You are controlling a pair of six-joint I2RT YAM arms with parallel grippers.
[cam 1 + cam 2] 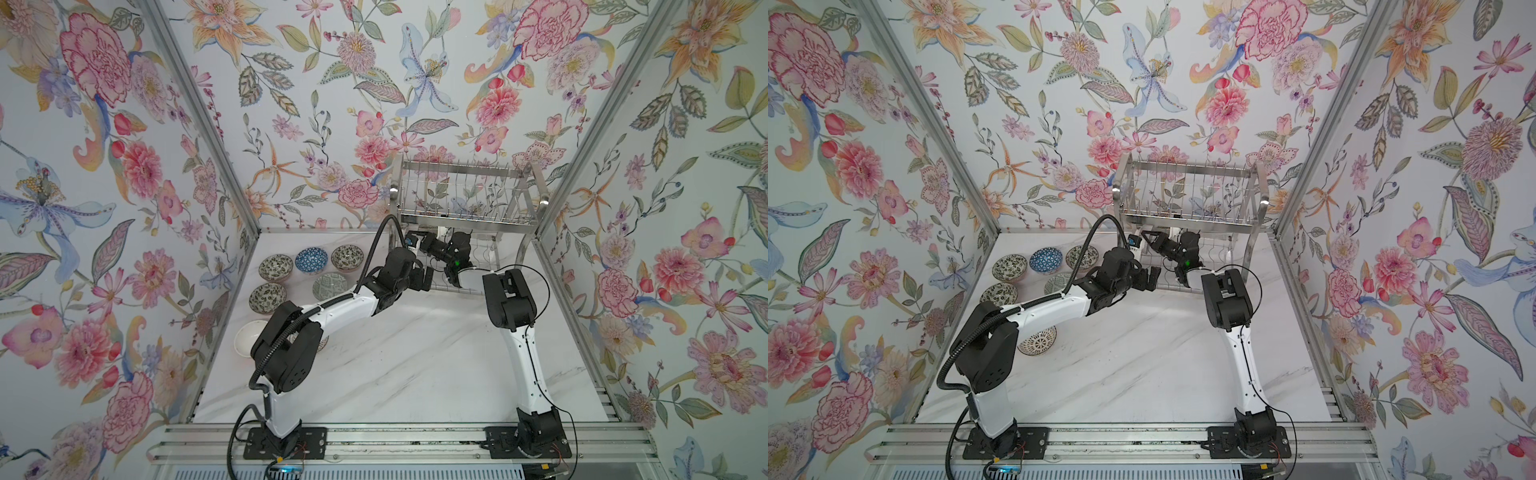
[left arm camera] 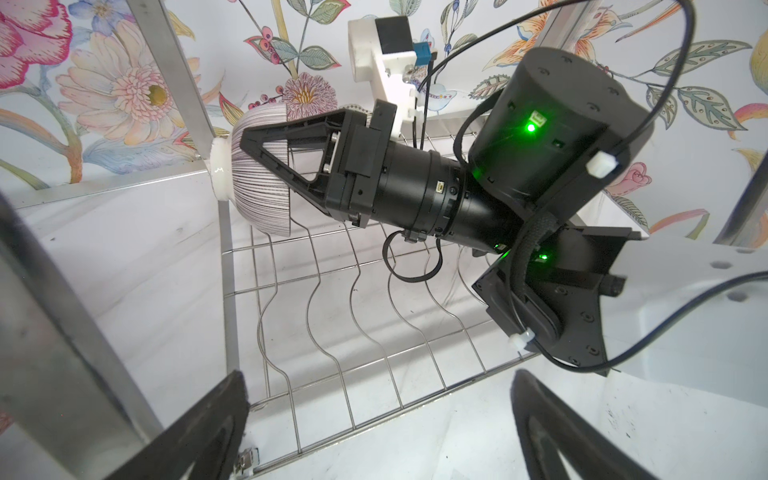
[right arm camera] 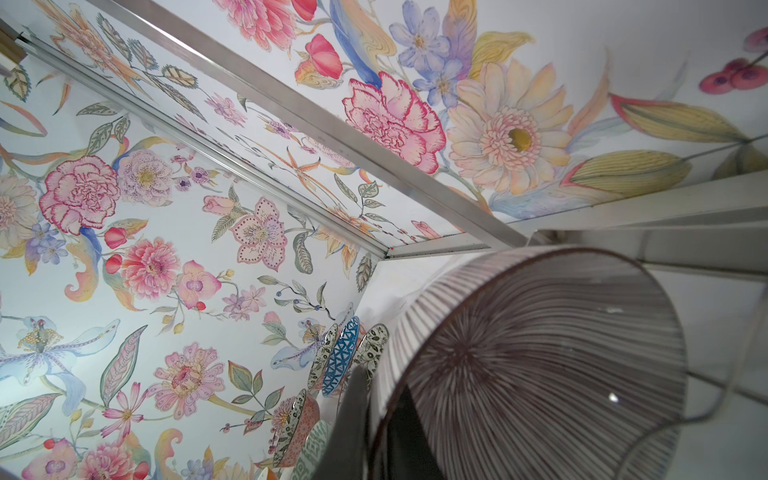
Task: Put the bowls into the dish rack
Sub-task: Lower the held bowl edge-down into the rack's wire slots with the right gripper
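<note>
Bowl [image 2: 257, 199] (glossy, fine-striped) by wavy-wire rack [image 2: 228, 291]

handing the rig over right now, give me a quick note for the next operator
Left gripper: open, empty, at the dish rack front.
Right gripper: shut on the striped bowl rim, bowl on its side over the lower wire slots.
Done: no bowl seated in the rack yet.
Left: seat this bowl, then load the table bowls, seven by my count, one half hidden by the left arm.
</note>
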